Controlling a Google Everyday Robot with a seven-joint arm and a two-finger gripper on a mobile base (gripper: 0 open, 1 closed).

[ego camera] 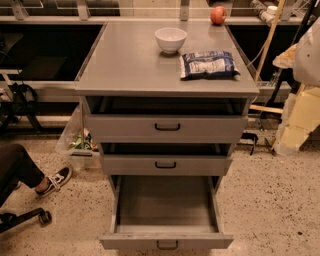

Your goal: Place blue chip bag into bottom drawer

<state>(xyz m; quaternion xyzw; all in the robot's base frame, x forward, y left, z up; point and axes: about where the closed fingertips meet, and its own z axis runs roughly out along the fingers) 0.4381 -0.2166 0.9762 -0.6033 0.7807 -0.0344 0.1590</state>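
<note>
The blue chip bag (208,64) lies flat on the right side of the grey cabinet top (125,65), its white label facing up. The bottom drawer (166,241) is pulled far out toward me, and its deep box shows nothing inside. Its small black handle is on the front. My gripper is in view. Its pale bulky shape (308,50) shows at the right edge, above and to the right of the bag.
A white bowl (170,39) stands just behind and left of the bag, and a red apple (218,15) sits at the back. The top drawer (167,127) and middle drawer (165,164) are slightly out. A person's leg and shoe (52,181) are on the left. My gripper's cream fingers are on the right.
</note>
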